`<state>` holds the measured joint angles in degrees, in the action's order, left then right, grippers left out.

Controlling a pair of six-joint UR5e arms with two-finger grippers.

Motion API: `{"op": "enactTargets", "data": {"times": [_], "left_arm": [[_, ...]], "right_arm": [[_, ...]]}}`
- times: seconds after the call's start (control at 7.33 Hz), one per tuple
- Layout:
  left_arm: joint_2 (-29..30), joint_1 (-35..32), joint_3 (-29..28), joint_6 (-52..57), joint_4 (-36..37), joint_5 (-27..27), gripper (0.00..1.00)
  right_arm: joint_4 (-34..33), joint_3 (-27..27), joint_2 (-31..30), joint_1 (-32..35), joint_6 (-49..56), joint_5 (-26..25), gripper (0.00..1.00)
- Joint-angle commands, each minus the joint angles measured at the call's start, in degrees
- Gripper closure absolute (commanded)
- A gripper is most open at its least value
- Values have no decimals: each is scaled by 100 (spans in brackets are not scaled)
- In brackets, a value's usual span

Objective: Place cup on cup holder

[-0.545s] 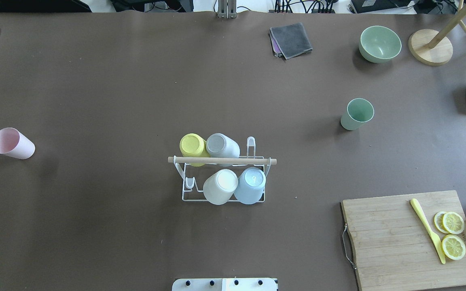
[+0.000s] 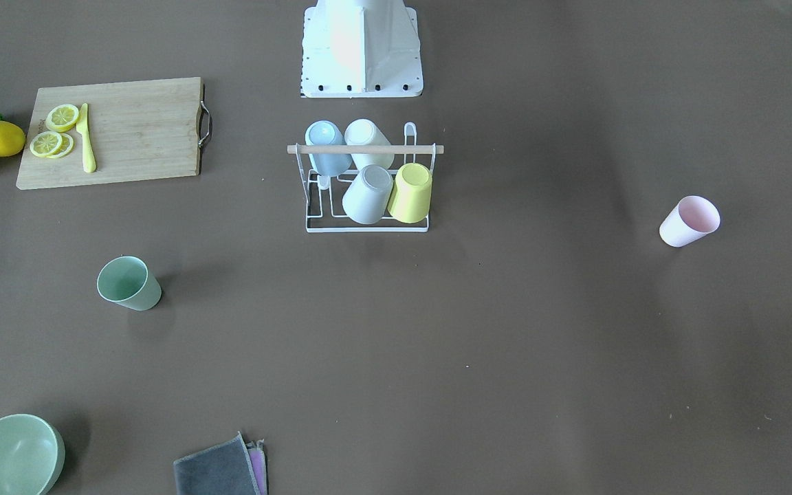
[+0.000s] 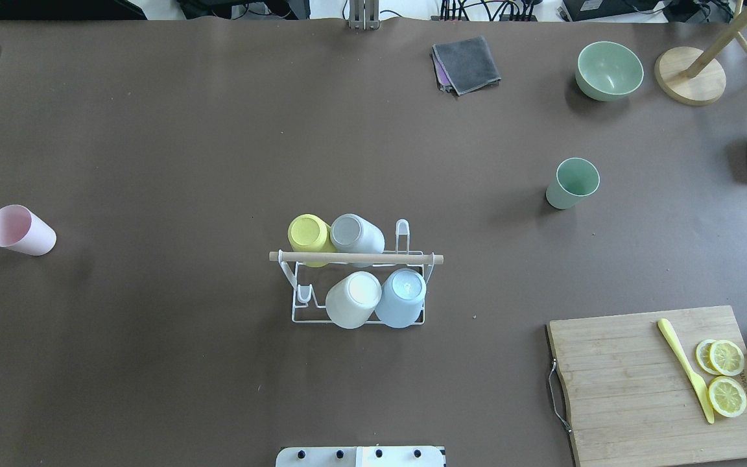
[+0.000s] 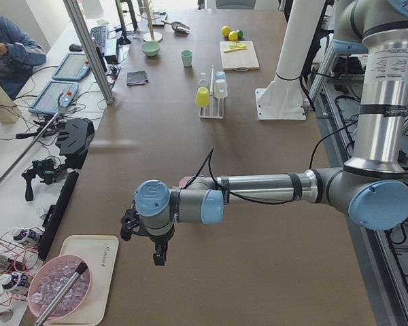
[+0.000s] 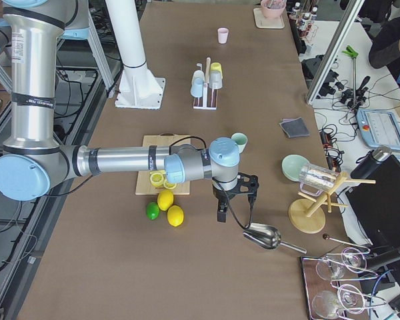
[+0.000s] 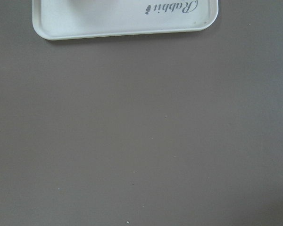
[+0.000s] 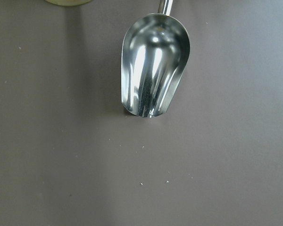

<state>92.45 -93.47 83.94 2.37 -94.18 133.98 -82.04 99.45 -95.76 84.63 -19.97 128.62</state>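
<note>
- Nothing on the counter [image 3: 153, 130] has shifted since half a second ago.
- Left pincer [image 4: 141, 244] hovers at the counter's left end; I cannot tell whether its fingers are apart or together.
- Pink cup [image 3: 20, 229] stands far left, well apart from the holder.
- Holder [image 3: 412, 259], white wire under a wooden rod, stands mid-counter and carries four upturned cups [image 3: 354, 305].
- Green cup [image 3: 572, 183] stands upright to its right.
- Right pincer [image 5: 235, 203] hovers at the right end; I cannot tell its state either.

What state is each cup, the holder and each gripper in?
cup holder: upright, four cups, two prongs free
yellow cup: upside down on holder
grey cup: upside down on holder
white cup: upside down on holder
blue cup: upside down on holder
pink cup: upright on table
green cup: upright on table
left gripper: cannot tell
right gripper: cannot tell
</note>
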Motion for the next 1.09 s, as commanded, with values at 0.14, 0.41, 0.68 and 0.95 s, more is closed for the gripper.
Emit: {"op": "enactTargets", "data": {"times": [0.14,0.41,0.68,0.95], "left_arm": [[-349,57,35,18,-118,76,2],[-464,57,105,-17,-224,93,2],[-579,75,236,-17,-154,84,2],[-623,75,202,-8,-206,84,2]], "right_arm": [[4,22,-4,18,-7,-21,0],[4,31,-22,18,-7,5,0],[-5,-4,-13,9,-7,23,0],[4,-13,-13,9,-7,23,0]]}}
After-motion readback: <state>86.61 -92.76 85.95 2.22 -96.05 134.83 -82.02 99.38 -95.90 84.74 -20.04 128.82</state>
